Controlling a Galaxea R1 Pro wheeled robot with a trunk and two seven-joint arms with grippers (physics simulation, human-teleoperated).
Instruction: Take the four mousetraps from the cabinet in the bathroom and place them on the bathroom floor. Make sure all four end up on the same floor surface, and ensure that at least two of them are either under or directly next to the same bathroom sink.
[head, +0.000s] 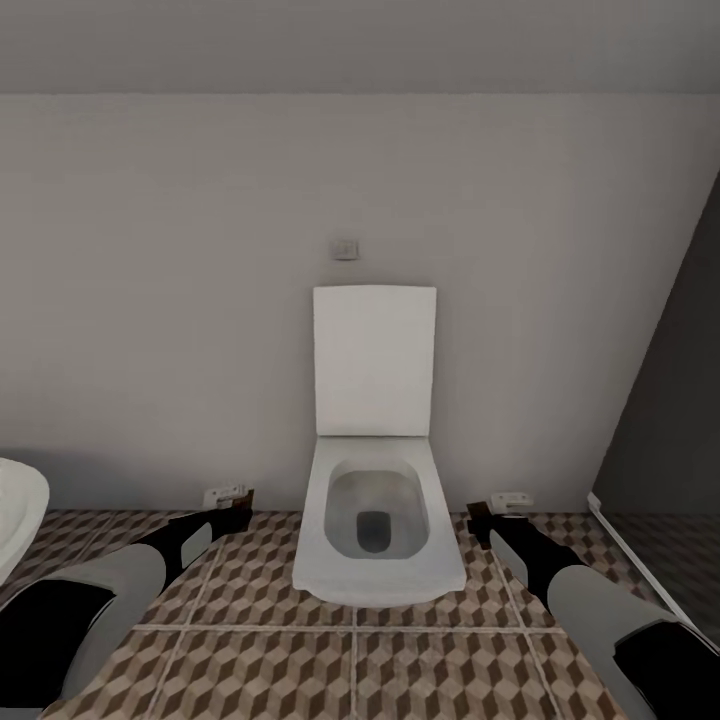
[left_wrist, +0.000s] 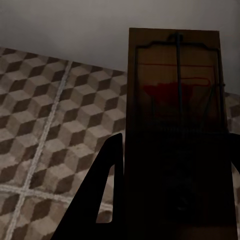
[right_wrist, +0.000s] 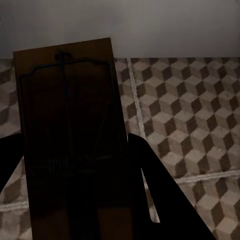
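Bathroom scene, robot facing the back wall (head: 180, 250). The bathroom floor (head: 270, 670), tiled in a brown, beige and white cube pattern, is spreading across the lower part of the head view. A white toilet (head: 375, 500) is standing with its lid raised against the wall, between the two arms. A curved white rim (head: 20, 510) is showing at the left edge; whether it is a basin or a tub cannot be told. A dark panel (head: 680, 420) is leaning in at the right.

Progress, as a judgement: two of the four mousetraps are being carried, one per arm, and neither is on the floor; the other two and the sink are yet to be accounted for, so placement is wholly outstanding.

The left gripper (head: 228, 497) is clamped on the left mousetrap (left_wrist: 177, 140), its dark fingers (left_wrist: 102, 190) pressing the board's long edges. The right gripper (head: 497, 503) is likewise clamped on the right mousetrap (right_wrist: 70, 135).

Each board is lying with its long axis along its gripper's fingers, free end pointing forward toward the wall, wire side facing the wrist camera, above the tiles.
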